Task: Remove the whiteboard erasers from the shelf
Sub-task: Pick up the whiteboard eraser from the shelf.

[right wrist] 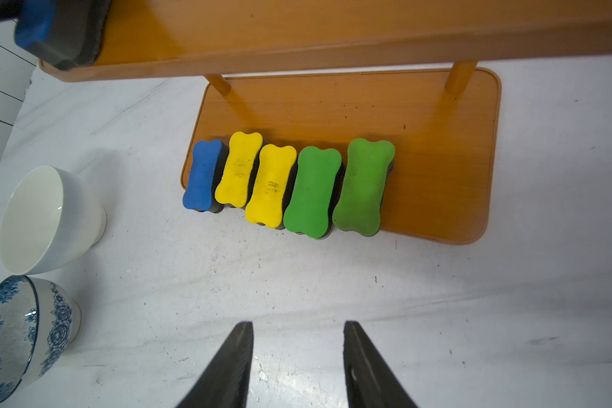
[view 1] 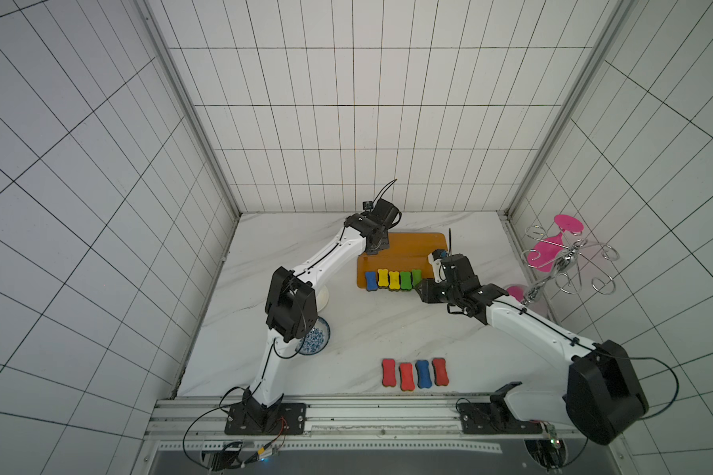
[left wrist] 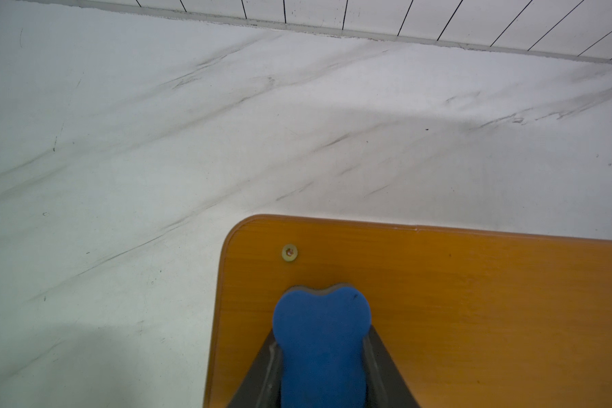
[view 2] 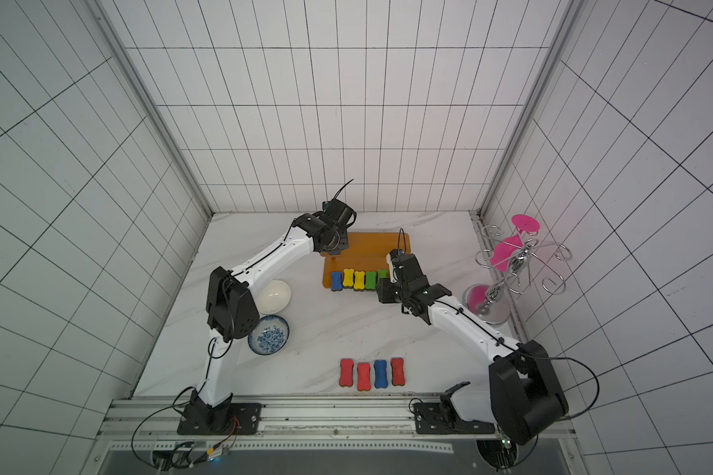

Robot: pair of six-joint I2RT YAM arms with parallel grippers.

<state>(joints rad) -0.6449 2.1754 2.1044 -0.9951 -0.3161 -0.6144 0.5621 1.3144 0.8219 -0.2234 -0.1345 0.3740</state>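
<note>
The orange two-tier shelf [view 1: 414,246] stands at the back of the table. My left gripper [left wrist: 321,330] is shut on a blue eraser [left wrist: 320,353] that lies at a corner of the top board [left wrist: 474,300]. On the lower board [right wrist: 438,159] sits a row of erasers: blue [right wrist: 204,175], yellow [right wrist: 240,169], yellow [right wrist: 270,185], green [right wrist: 311,192] and green [right wrist: 364,185]. My right gripper [right wrist: 297,323] hangs open over the bare table in front of that row. Three red erasers [view 1: 389,372] and a blue one [view 1: 423,374] lie near the table's front edge.
A white bowl [view 2: 274,296] and a blue-patterned bowl [view 2: 269,335] stand left of the shelf, beside my left arm. A chrome wire rack with pink discs [view 1: 569,259] stands at the table's right edge. Tiled walls close in the back and both sides.
</note>
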